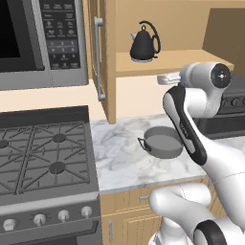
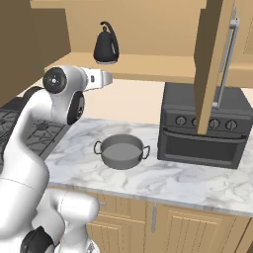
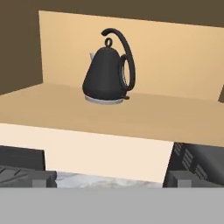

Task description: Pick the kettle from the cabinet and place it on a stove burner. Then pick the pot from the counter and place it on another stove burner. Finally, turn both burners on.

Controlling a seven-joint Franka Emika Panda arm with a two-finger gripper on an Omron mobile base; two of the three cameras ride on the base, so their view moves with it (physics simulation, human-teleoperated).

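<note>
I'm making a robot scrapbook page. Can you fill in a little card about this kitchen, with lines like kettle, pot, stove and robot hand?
kettle: black kettle, upright on the cabinet shelf, door open
pot: grey pot on the marble counter, nothing in it
stove: burners bare under the grates
oven: dark toaster oven on the counter
robot hand: gripper faces the kettle, apart from it; whether its jaws are open can't be told

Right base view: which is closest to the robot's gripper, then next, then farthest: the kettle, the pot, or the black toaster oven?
From the gripper:
1. The kettle, on the cabinet shelf just above and behind it.
2. The pot, on the counter below.
3. The toaster oven, off to the right on the counter.
</note>
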